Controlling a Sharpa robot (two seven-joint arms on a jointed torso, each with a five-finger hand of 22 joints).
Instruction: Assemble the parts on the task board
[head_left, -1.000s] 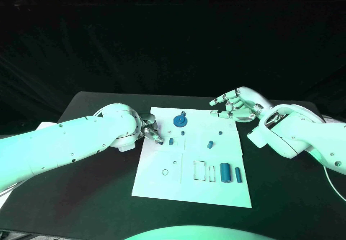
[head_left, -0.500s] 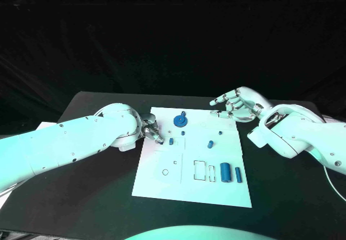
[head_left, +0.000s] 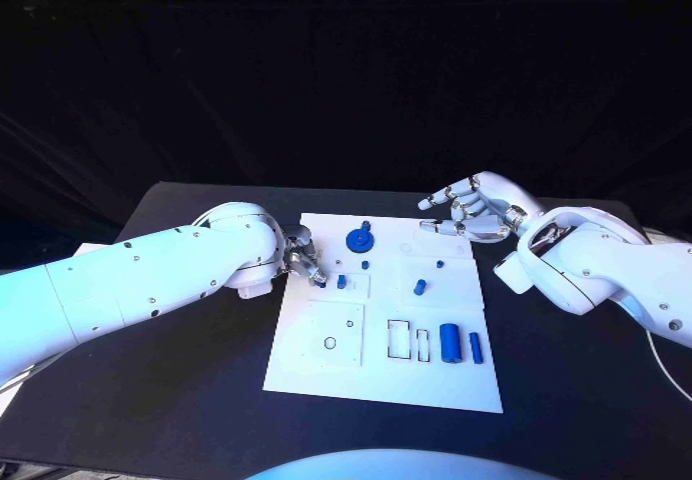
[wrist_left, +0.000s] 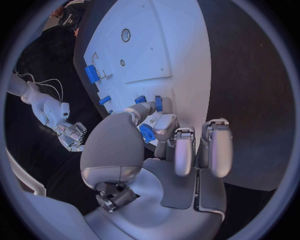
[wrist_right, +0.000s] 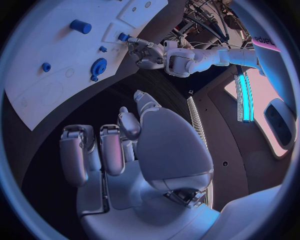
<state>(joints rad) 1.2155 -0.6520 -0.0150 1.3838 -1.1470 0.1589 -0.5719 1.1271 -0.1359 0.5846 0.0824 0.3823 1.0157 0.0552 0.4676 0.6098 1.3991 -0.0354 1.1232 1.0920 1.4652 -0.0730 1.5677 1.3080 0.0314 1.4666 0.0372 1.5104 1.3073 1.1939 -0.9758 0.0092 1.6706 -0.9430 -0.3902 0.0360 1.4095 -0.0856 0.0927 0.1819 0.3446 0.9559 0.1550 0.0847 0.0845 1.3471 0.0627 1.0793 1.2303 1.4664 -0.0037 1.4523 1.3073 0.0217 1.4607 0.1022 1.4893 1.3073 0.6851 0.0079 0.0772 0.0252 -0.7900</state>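
- Head view: I take the task board (head_left: 387, 330) as my landmark, lying in the middle of the black table (head_left: 173, 400). My left hand (head_left: 302, 258) sits at the board's left edge, fingertips down beside a small blue peg (head_left: 342, 282) standing on the board; I cannot tell whether they touch it. The blue gear (head_left: 359, 239) sits near the board's far edge. A blue cylinder (head_left: 451, 343) and a slim blue bar (head_left: 476, 347) lie near its right edge. My right hand (head_left: 473, 210) hovers off the board's far right corner, fingers curled, holding nothing.
- Left wrist view: my left hand (wrist_left: 164, 131) has fingers bent over the board (wrist_left: 162, 45), a small blue piece (wrist_left: 147, 133) against the fingertips; grasp uncertain.
- Right wrist view: my right hand (wrist_right: 119, 145) is curled and empty, beside the board (wrist_right: 56, 65).
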